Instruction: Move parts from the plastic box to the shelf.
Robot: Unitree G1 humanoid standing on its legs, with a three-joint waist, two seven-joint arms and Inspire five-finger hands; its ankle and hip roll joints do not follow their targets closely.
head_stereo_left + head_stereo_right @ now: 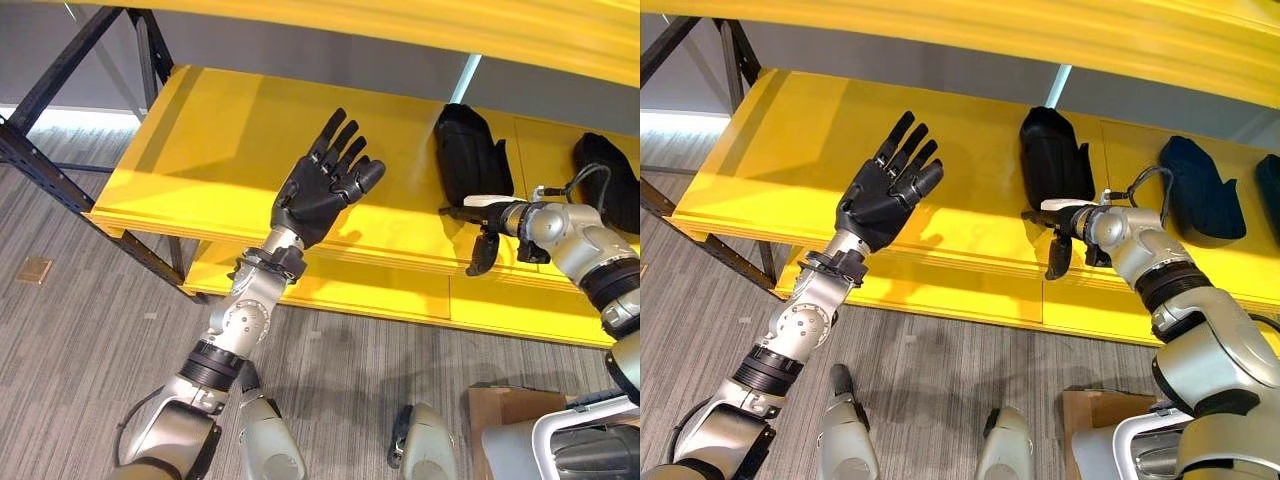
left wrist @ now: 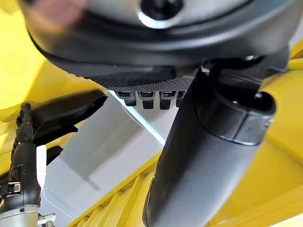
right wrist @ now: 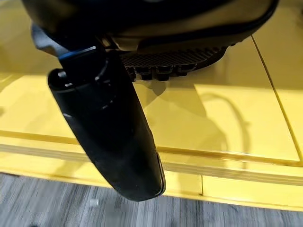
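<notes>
Left robot hand (image 1: pixel 325 185) hovers released, fingers straight, above the yellow shelf (image 1: pixel 200 150); right robot hand (image 1: pixel 1065 235), released, hangs just before a black part (image 1: pixel 1052 155).

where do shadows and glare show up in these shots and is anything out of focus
Left eye view: the left hand casts a soft shadow on the yellow shelf, and the shelf surface reflects the bright light strip. Right wrist view: the right hand and arm shadow the shelf. Left wrist view: the near hand bulk is blurred.
</notes>
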